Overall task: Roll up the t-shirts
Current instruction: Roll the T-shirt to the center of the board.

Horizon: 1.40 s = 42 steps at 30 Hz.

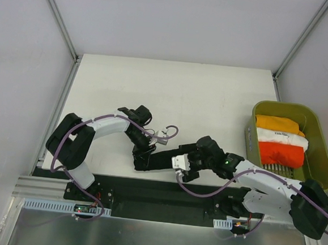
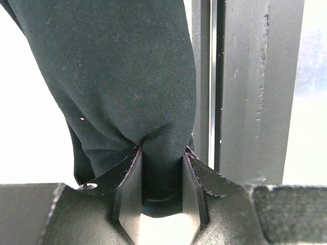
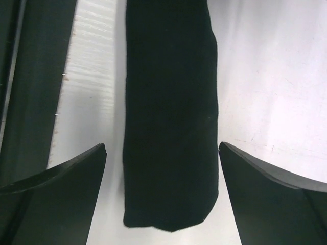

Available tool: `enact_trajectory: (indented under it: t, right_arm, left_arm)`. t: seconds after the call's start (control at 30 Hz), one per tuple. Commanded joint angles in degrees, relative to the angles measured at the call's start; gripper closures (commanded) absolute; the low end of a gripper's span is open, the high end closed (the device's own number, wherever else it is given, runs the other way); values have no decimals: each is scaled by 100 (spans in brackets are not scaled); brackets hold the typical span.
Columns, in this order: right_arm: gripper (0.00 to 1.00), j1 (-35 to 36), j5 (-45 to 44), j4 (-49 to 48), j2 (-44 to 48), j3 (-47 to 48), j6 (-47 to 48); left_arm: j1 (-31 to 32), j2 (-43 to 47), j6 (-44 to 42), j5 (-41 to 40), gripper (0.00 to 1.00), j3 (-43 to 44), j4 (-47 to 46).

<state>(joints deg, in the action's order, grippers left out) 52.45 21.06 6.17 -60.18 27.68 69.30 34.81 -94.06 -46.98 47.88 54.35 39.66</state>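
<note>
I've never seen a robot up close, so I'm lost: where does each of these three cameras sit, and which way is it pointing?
Top external: fixed above and behind the robot, looking down on the table; the left arm and right arm show, with the bin at right.
Left wrist: on the left arm, looking along the left gripper, its two fingers closed on the black t-shirt.
Right wrist: on the right arm, looking down between the open right gripper fingers at the shirt's flat end.
Shared: both wrist views show the same black t-shirt.

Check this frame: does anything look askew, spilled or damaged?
Nothing stands out. The black t-shirt lies folded in a long strip on the table, one end pinched in the left claw, the open right claw straddling the other. Three rolled shirts sit in the bin.
</note>
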Motion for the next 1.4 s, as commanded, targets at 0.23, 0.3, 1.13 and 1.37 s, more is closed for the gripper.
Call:
enact_trajectory:
  t: [0.23,0.3,1.13,1.37]
  right_arm:
    - [4,73,-85,-978,-1038,184,102]
    - [4,73,38,-908,-1362,412,75]
    - [55,99,1321,1445,-3983,2540,690]
    - [82,-67,1910,2782,-4440,3111,1233]
  left_arm:
    - [-132,-200,-188,679,76,164,358]
    - [-185,-227,-206,757,76,208,420]
    - [-1011,-851,-48,1716,77,674,921]
    - [-1256,-851,101,1541,59,823,965]
